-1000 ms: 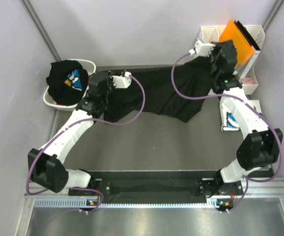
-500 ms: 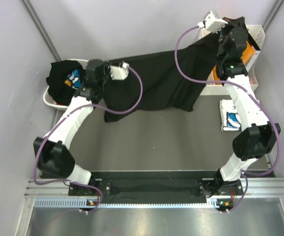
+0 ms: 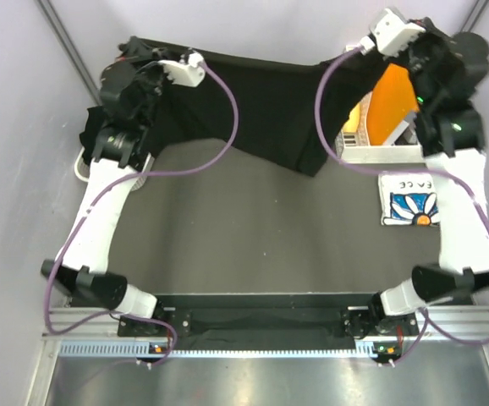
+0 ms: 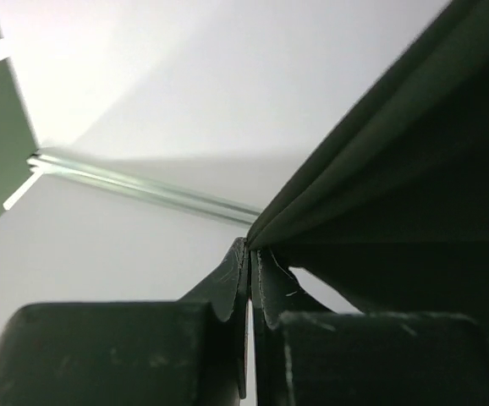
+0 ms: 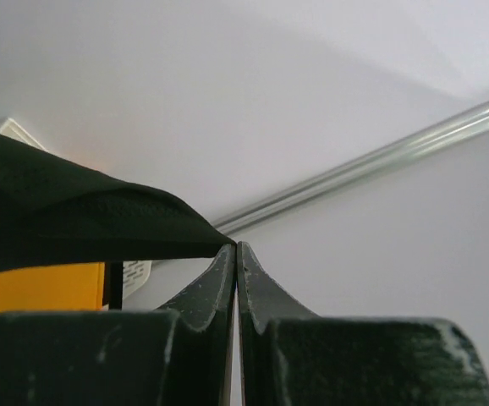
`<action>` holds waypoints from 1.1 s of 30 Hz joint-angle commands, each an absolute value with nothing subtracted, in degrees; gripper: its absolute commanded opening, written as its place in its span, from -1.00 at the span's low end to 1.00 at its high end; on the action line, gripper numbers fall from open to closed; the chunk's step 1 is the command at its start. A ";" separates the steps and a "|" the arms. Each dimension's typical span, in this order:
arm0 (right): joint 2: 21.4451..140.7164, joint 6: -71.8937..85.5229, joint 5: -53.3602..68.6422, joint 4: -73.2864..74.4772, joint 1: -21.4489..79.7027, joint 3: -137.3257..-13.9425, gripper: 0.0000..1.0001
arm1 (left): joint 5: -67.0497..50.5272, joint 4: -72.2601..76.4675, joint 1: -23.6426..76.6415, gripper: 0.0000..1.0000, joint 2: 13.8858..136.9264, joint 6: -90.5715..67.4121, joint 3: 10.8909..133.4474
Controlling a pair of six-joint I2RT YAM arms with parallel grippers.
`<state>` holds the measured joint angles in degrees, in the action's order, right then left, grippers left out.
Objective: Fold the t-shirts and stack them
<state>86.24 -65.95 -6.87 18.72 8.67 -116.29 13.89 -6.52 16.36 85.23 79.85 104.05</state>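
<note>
A: Black t-shirt (image 3: 266,106) position is requested.
B: It is held spread above the far side of the table (image 3: 253,245). Left gripper (image 4: 250,262) and right gripper (image 5: 235,258) are each clamped on 1 edge.

Arms: two, the left arm (image 3: 92,220) and the right arm (image 3: 464,211).
Grippers: two, one per arm, the left gripper (image 4: 249,249) and the right gripper (image 5: 236,247).
Purple cables: two, the left cable (image 3: 230,106) and the right cable (image 3: 318,101).
Tees: two confirmed, one black tee (image 3: 261,97) and one white tee (image 3: 408,201). A dark bundle (image 3: 90,135), mostly hidden by the left arm, cannot be counted with certainty.
Basket (image 3: 79,166): one.
Folder (image 3: 392,101): one.
Rack (image 3: 380,154): one.
</note>
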 commanded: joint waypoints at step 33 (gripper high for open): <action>112.21 -82.43 -10.63 -17.47 7.82 -139.72 -1.00 | 14.14 10.63 11.17 -1.00 105.00 87.36 115.28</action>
<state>100.40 -79.53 -9.10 -6.31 8.88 -127.57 8.80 4.32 14.37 93.51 87.31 102.41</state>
